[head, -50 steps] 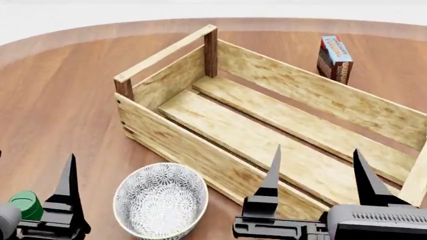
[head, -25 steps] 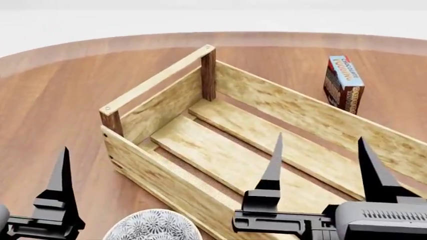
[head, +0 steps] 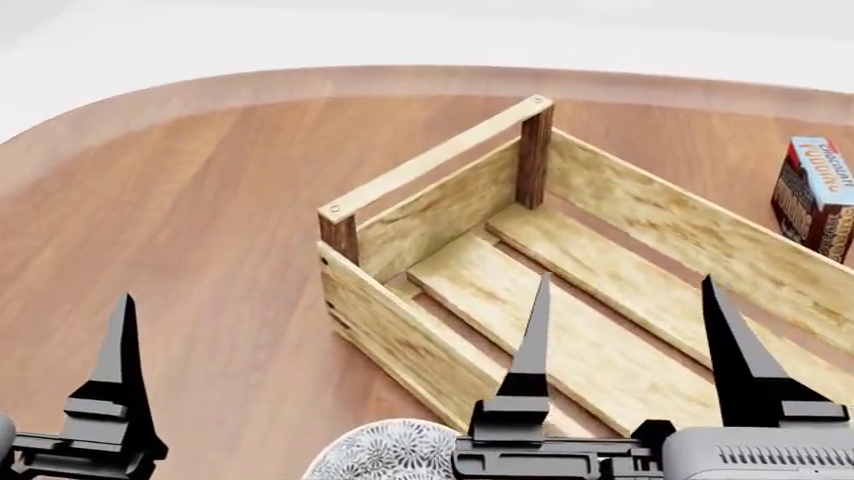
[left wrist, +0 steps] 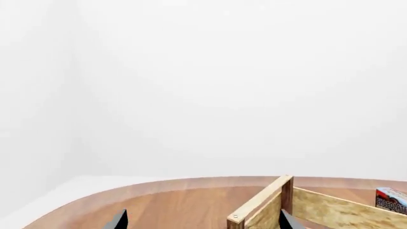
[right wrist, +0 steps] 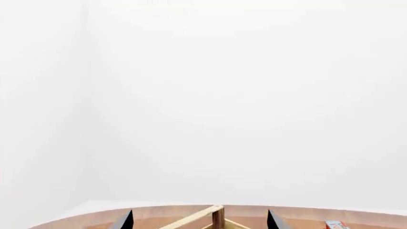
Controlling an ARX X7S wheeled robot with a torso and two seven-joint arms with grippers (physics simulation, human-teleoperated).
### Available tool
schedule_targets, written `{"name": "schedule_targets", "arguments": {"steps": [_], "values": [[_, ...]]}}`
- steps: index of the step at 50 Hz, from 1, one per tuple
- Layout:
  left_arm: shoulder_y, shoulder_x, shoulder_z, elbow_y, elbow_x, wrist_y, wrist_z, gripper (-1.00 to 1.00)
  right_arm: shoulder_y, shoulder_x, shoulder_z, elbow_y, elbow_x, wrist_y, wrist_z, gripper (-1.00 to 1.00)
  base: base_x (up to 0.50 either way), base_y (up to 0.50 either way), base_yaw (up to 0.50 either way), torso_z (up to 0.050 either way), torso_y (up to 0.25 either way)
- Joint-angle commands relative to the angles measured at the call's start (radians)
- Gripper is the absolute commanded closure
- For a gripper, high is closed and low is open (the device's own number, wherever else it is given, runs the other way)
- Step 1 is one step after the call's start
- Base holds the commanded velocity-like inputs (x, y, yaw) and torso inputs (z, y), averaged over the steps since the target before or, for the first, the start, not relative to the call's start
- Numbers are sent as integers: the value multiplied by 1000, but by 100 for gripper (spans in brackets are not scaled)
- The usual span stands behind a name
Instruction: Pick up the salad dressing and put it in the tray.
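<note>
The salad dressing is out of view now. The tray (head: 434, 160) is a light wooden slat crate with dark corner posts, lying at centre right in the head view with nothing inside the part I see. Its near corner also shows in the left wrist view as the tray (left wrist: 330, 210) and in the right wrist view as the tray (right wrist: 190, 220). My right gripper (head: 622, 285) stands open over the tray's near side, holding nothing. My left gripper (left wrist: 202, 222) is open and holds nothing; only one of its fingers (head: 120, 380) shows in the head view, at lower left.
A blue-and-brown printed carton (head: 817, 195) stands beyond the tray at the right edge. The rim of a grey-white patterned bowl (head: 387, 455) peeks in at the bottom, just in front of the tray. The round wooden table's edge (head: 267, 85) curves along the back and left.
The head view has swung: tray and carton slid to the right, the bowl sank to the bottom edge, and the green-capped salad dressing left the frame. Both grippers stayed open.
</note>
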Motion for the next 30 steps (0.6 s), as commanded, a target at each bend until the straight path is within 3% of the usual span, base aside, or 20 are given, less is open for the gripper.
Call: {"name": "schedule_targets", "arguments": {"steps": [1,30], "values": [[1,-5,0,-2,-4,7,-5,-100,-7,9,-8,0,11,-13,-7,-100,0,0,500,0,0],[7,-20,4,0,-14,20,-17,-100,-14,35,-46,19,9,-26,-11,-100,0,0,500,0,0]]}}
